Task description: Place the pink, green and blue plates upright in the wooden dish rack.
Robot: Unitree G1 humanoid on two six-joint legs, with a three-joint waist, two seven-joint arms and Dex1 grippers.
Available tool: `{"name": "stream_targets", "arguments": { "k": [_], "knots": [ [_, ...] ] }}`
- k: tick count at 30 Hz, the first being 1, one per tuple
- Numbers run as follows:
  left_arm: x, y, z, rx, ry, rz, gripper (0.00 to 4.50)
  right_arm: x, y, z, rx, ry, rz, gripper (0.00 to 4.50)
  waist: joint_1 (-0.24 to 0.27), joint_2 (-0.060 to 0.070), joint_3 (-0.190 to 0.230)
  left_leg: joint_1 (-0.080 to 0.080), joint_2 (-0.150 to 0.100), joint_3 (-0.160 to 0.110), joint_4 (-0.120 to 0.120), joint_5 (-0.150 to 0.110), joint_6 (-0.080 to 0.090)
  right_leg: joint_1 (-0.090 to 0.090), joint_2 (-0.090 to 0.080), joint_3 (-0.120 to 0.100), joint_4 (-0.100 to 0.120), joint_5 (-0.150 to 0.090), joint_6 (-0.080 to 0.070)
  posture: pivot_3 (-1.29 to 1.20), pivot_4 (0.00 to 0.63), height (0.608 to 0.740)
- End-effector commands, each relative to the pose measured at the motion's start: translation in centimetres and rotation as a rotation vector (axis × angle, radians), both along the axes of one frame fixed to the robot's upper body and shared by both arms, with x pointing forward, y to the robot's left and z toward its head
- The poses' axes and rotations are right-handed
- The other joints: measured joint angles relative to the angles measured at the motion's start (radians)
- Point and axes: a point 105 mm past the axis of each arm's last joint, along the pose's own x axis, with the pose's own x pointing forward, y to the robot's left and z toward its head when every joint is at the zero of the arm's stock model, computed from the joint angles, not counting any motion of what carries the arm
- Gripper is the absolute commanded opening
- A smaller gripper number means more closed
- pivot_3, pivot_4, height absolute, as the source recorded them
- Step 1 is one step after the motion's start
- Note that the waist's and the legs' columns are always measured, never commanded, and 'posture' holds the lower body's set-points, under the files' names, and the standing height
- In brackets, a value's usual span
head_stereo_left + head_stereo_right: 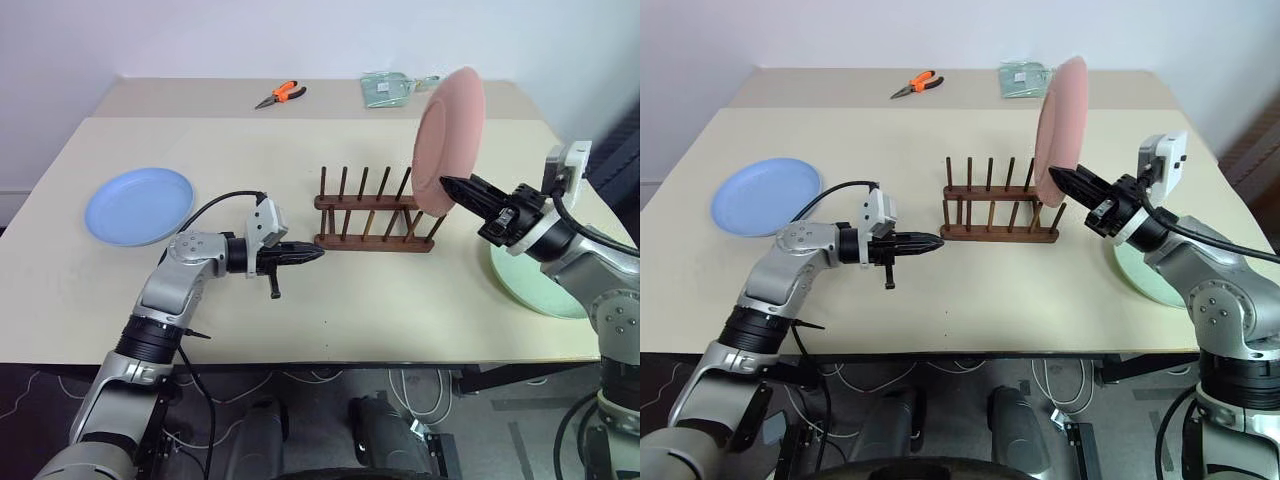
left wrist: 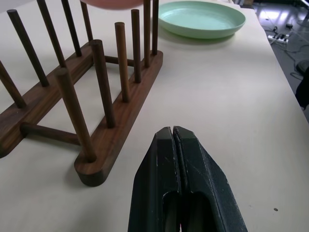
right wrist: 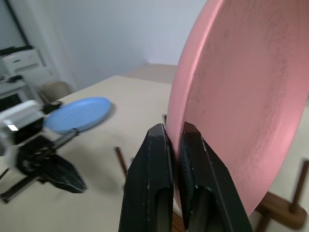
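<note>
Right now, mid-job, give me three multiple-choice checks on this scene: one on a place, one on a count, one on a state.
1. Where does the green plate lie?
A. Flat on the table on the robot's right
B. Standing in the rack
C. On top of the blue plate

2. How many plates stand in the wooden dish rack?
A. None
B. One
C. Two

3. What is the right gripper doing?
A. Hanging open
B. Shut on the pink plate's rim
C. Shut on nothing

Key: 1 A, it rests flat beside the right arm, while the blue plate lies far left. 2 A, every slot between the pegs is bare. 3 B, its fingers pinch the pink plate, held upright over the rack's right end.
</note>
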Motion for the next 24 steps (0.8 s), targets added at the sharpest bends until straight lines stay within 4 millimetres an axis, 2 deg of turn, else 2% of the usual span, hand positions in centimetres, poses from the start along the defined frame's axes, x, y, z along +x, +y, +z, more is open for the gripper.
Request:
{"name": "stream_targets", "arguments": {
  "k": [1,3,4,6,8,11,13,16,19,22,24],
  "knots": [
    [-0.3,0.0,1.4,-0.019,-0.045,-0.014,0.00,-0.1,-0.7,1.2,0.036,-0.046,0.001,0.02,0.000,0.000,0.000,0.000,0.000,0.000,0.000,0.000,0.000,0.000,0.000,0.000,0.000,0.000,0.000,0.00,0.150,0.732],
    [-0.4,0.0,1.4,-0.018,-0.045,-0.014,0.00,0.3,-1.0,0.8,0.029,-0.030,-0.011,0.02,0.000,0.000,0.000,0.000,0.000,0.000,0.000,0.000,0.000,0.000,0.000,0.000,0.000,0.000,0.000,0.00,0.150,0.732],
    [-0.4,0.0,1.4,-0.017,-0.046,-0.013,0.00,0.4,-1.1,0.5,0.007,-0.027,-0.019,0.70,-0.001,0.000,0.000,0.000,0.000,0.000,0.000,0.000,0.000,0.000,0.000,0.000,0.000,0.000,0.000,0.00,0.150,0.732],
    [-0.3,0.0,1.4,-0.016,-0.049,-0.010,0.00,0.5,-1.2,0.3,-0.012,-0.030,-0.023,1.50,-0.001,0.000,0.000,0.000,0.000,0.000,0.000,0.000,0.000,0.000,0.000,0.000,0.000,0.000,0.000,0.00,0.150,0.732],
    [-0.3,0.0,1.4,-0.014,-0.050,-0.008,0.00,0.6,-1.3,0.3,-0.042,-0.047,-0.042,2.58,-0.001,0.000,0.000,0.000,0.000,0.000,0.000,0.000,0.000,0.000,0.000,0.000,0.000,0.000,0.000,0.00,0.150,0.732],
    [-0.4,0.0,1.4,-0.014,-0.049,-0.009,0.00,0.7,-1.8,0.2,-0.121,-0.078,-0.079,3.96,-0.001,0.000,0.000,0.000,0.000,0.000,0.000,0.000,0.000,0.000,0.000,0.000,0.000,0.000,0.000,0.00,0.150,0.732],
    [-0.4,-0.1,1.3,-0.013,-0.048,-0.010,0.00,0.4,-2.2,0.1,-0.203,-0.101,-0.102,3.96,-0.001,0.000,0.000,0.000,0.000,0.000,0.000,0.000,0.000,0.000,0.000,0.000,0.000,0.000,0.000,0.00,0.150,0.732],
    [-0.4,-0.1,1.3,-0.013,-0.051,-0.009,0.00,-1.3,-3.5,-0.3,-0.412,-0.126,-0.144,3.96,0.007,0.000,0.000,-0.001,0.000,0.000,0.000,0.000,0.000,0.000,0.000,0.000,0.000,0.000,0.000,0.00,0.150,0.732],
    [-0.4,-0.1,1.3,-0.013,-0.052,-0.011,0.00,-2.8,-4.8,-1.2,-0.542,-0.095,-0.180,3.96,0.004,0.000,0.000,-0.001,0.000,0.000,0.000,0.000,0.000,0.000,0.000,0.000,-0.001,-0.001,0.001,0.00,0.150,0.732],
    [-0.5,-0.5,1.1,-0.010,-0.048,-0.032,0.00,-4.8,-7.8,-6.2,-0.792,0.097,-0.258,3.96,0.005,-0.001,-0.001,-0.001,0.000,0.000,0.000,0.000,0.000,0.000,0.000,0.000,-0.001,-0.001,0.001,0.00,0.150,0.732],
    [-0.4,-1.0,1.0,-0.011,-0.047,-0.050,0.00,-5.0,-9.2,-8.8,-0.842,0.168,-0.341,3.96,0.002,-0.002,-0.001,-0.001,0.000,0.000,0.000,0.000,0.000,0.000,0.000,0.000,-0.001,-0.001,0.001,0.00,0.150,0.732]
  ]
}}
